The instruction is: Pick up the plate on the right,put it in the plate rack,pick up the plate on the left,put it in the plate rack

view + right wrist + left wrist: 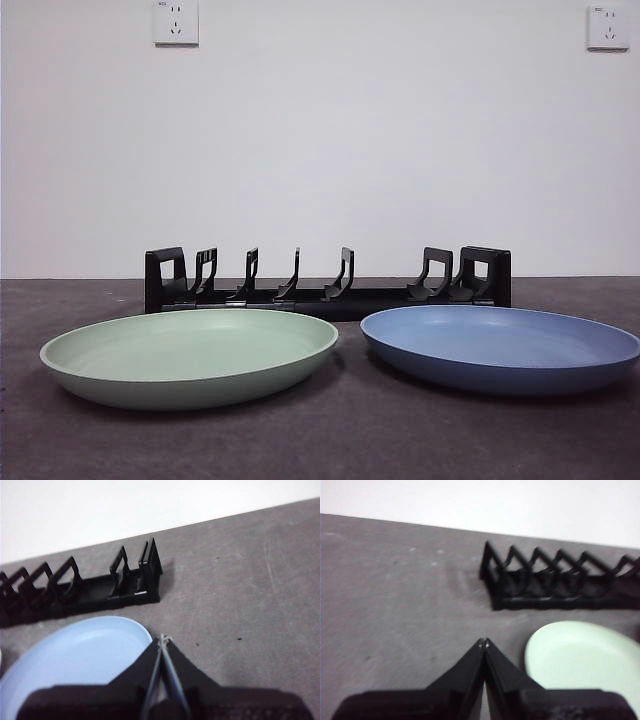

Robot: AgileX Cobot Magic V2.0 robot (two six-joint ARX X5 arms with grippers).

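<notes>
We see the green plate at seven o'clock and the blue plate at five o'clock before the plate rack on the bench. The left gripper and right gripper seem closed, empty.

A: What lies beyond the work itself?

B: A dark grey, matte table top, faintly scuffed and speckled. Behind it rises a plain white wall.

A: Anything on that wall?

B: Two white square plastic sockets: one high at the left, another high at the right.
</notes>
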